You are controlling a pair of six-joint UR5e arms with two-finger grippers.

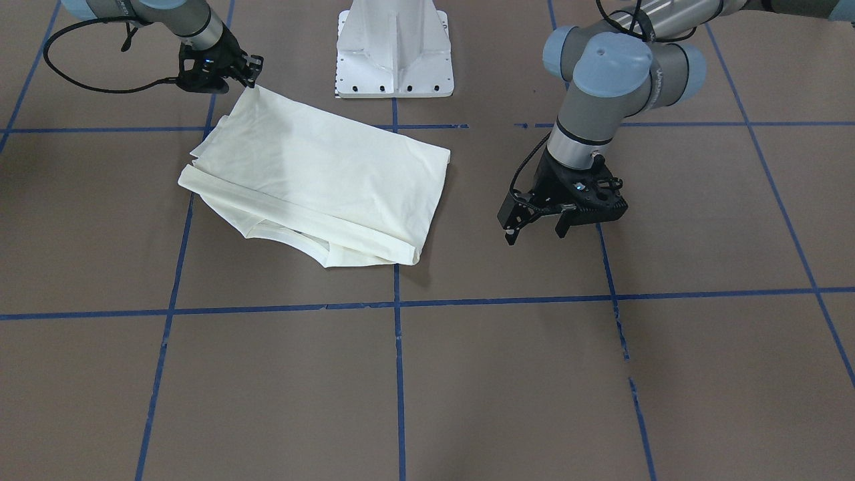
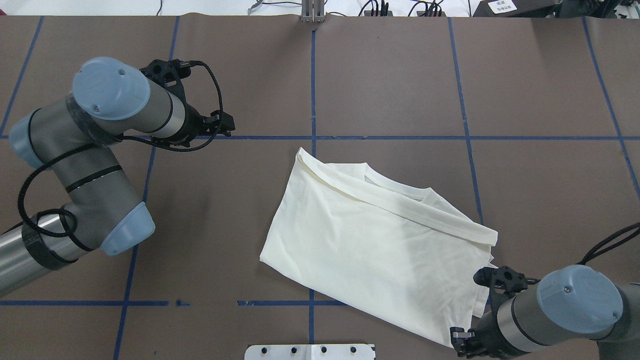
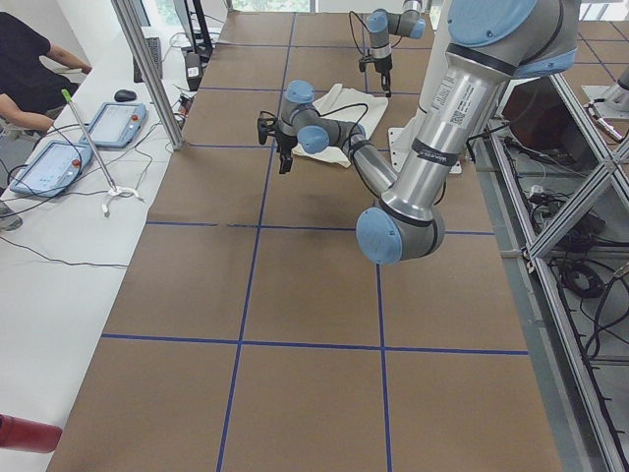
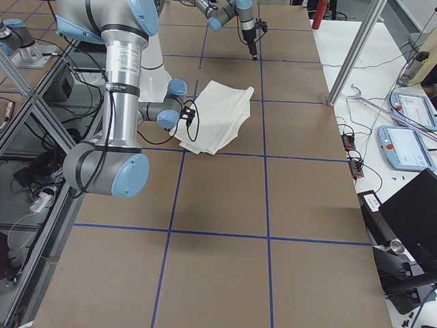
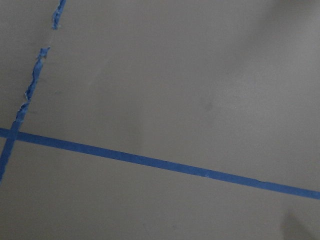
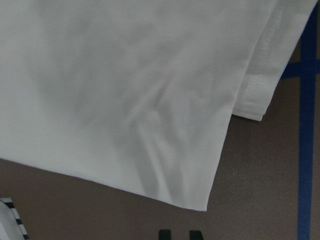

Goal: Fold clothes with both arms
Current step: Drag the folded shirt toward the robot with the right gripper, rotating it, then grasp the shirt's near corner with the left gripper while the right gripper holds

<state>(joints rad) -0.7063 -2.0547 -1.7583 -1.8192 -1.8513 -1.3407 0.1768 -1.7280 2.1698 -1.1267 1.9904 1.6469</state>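
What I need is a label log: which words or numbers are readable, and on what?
None reads clearly.
Lettering on left arm: blurred.
Sticker, same arm: too small.
Label on black box: too small.
Shirt: no print shows.

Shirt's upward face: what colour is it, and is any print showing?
The T-shirt is plain cream with no print visible; the overhead exterior view shows it best.

Grey-silver arms (image 1: 588,113), light-blue caps (image 1: 611,63), black cables (image 2: 607,243).
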